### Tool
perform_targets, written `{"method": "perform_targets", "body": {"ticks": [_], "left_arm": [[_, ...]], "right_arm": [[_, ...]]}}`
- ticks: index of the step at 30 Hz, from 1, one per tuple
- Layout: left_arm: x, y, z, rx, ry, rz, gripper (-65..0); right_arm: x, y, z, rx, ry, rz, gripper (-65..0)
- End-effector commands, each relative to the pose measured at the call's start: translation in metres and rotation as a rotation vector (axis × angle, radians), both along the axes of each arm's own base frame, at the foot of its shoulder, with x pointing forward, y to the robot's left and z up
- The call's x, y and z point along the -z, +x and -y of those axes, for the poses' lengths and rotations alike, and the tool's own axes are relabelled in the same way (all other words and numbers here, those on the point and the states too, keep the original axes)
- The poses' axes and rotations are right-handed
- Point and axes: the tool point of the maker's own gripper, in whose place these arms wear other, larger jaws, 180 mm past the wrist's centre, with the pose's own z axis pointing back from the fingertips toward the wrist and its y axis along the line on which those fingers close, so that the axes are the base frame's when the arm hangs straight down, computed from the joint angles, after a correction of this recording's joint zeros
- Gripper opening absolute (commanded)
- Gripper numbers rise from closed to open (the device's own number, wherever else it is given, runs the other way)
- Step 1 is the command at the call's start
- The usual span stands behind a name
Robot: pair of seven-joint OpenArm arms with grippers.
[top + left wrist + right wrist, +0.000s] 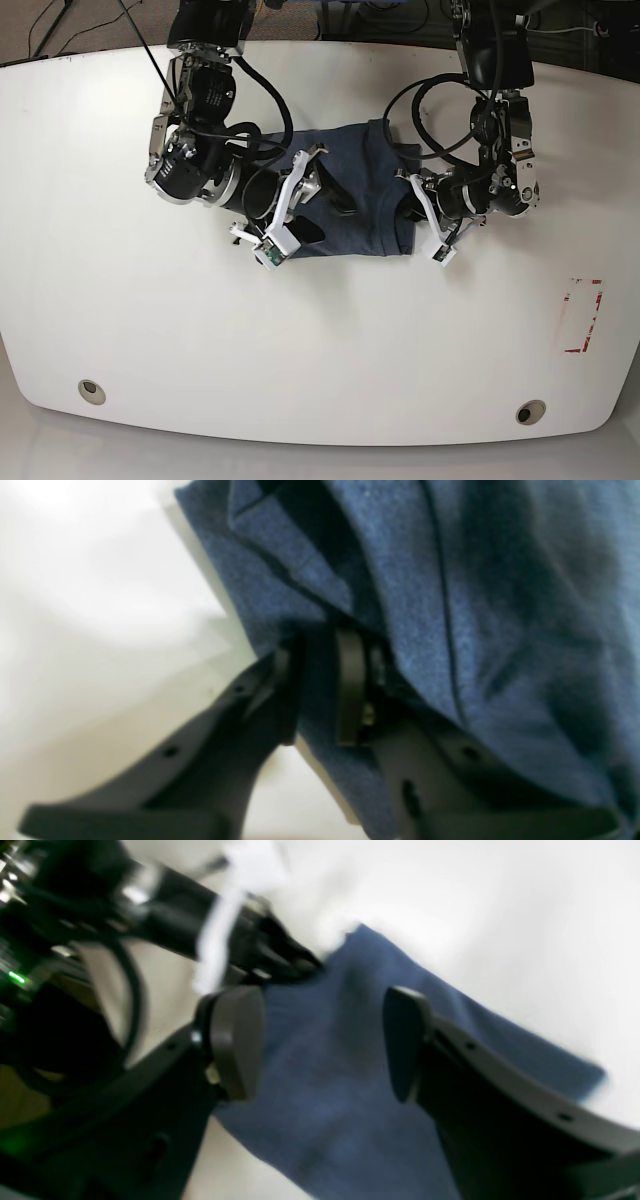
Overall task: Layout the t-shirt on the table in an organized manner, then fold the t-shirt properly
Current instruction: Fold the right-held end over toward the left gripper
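White and glossy, the table (320, 340) fills nearly my whole base view, with rounded corners, a grey grommet hole (91, 390) at about 7 o'clock, a second one (530, 411) at about 5 o'clock, and a red-taped rectangle (583, 315) out at 4 o'clock. Along the far edge at 12 o'clock I see dark floor and cables behind the arm bases.

I have the t-shirt (355, 190) lying just above the table's centre, a dark navy, heathered bundle folded into a rough rectangle, with a curved hem or neckline at its 3 o'clock edge and soft creases across it. No lettering shows from here.

My left gripper (320, 690) sits at the shirt's 3 o'clock edge in the base view. In its wrist view the jaws stand only a little apart with a fold of blue cloth running between the pads (350, 685); I cannot tell whether they pinch it or merely straddle it.

My right gripper (322, 1042) is at the shirt's 9 o'clock edge. Its jaws are spread wide, the blurred blue fabric lying beneath and between them, touching neither pad that I can see.
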Motion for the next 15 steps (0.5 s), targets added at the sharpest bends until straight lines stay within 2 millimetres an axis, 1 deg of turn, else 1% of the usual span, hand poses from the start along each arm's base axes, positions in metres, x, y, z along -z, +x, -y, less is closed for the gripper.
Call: {"method": "perform_targets", "body": {"ticks": [1, 4, 7, 10, 13, 14, 15], "left_arm": [[-0.017, 0.013, 0.001, -0.01, -0.034, 0.047, -43.2], [-0.026, 0.017, -0.002, -0.029, -0.063, 0.073, -38.8], [-0.039, 0.022, -0.017, -0.065, -0.071, 0.114, -35.6], [-0.055, 0.028, -0.025, -0.101, -0.106, 0.16, -33.5], [-0.07, 0.033, -0.032, -0.138, -0.165, 0.201, -32.8], [-0.075, 0.034, -0.036, -0.146, -0.172, 0.212, -32.8], [-0.083, 0.035, -0.048, -0.158, -0.171, 0.228, -33.1]], "right_arm": [[-0.014, 0.006, 0.002, 0.003, 0.025, 0.05, -29.5], [-0.012, 0.008, 0.011, 0.02, 0.012, 0.049, -29.5], [-0.01, 0.009, 0.017, 0.033, 0.003, 0.047, -29.5], [-0.006, 0.008, 0.023, 0.031, -0.023, 0.045, -29.5], [0.0, 0.003, 0.025, 0.027, -0.034, 0.026, -29.5], [0.001, 0.002, 0.024, 0.026, -0.035, 0.023, -29.5], [0.004, 0.0, 0.025, 0.027, -0.037, 0.014, -29.5]]}}
